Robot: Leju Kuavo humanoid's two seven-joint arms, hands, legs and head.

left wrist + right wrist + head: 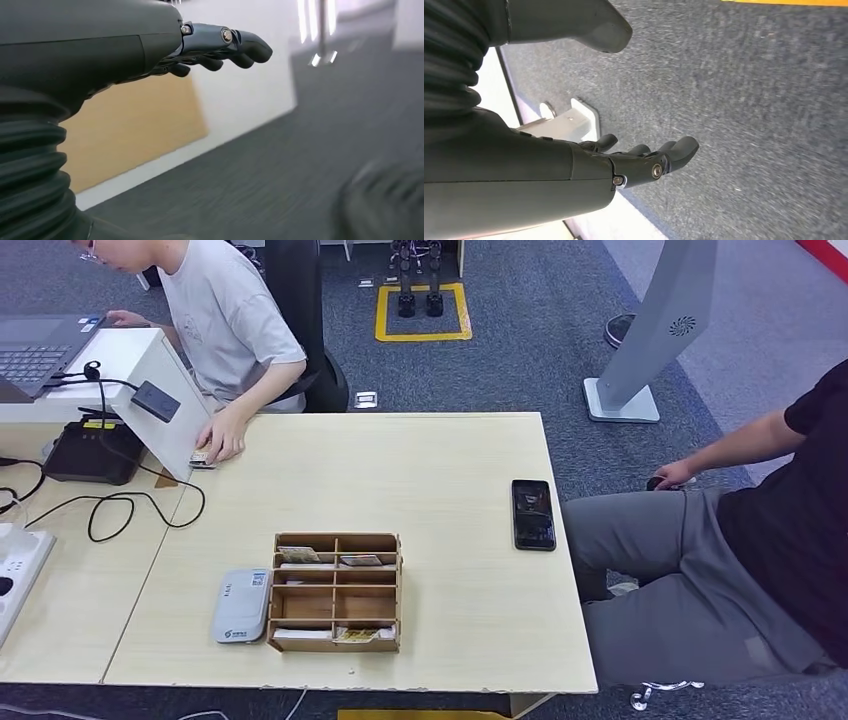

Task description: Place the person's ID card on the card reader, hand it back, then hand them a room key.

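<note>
A person's hand (222, 436) at ten o'clock on the table (440, 470) covers a small card (203, 458), mostly hidden. The card reader (241, 606) lies at seven o'clock, touching the wooden organizer (336, 591); a phone (533, 514) sits at three. The left hand (220, 47) and right hand (644, 160) hang empty over grey carpet, fingers loosely apart.

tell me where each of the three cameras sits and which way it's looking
Head view: high on the robot, looking forward and down at the wooden table with the card reader, compartment box and phone; no arm shows here.
Left wrist view: behind the left hand, fingers apart and empty, facing grey carpet and a tan panel.
Right wrist view: behind the right hand, likewise empty, looking down at carpet.
Shared: all views show grey carpet.
</note>
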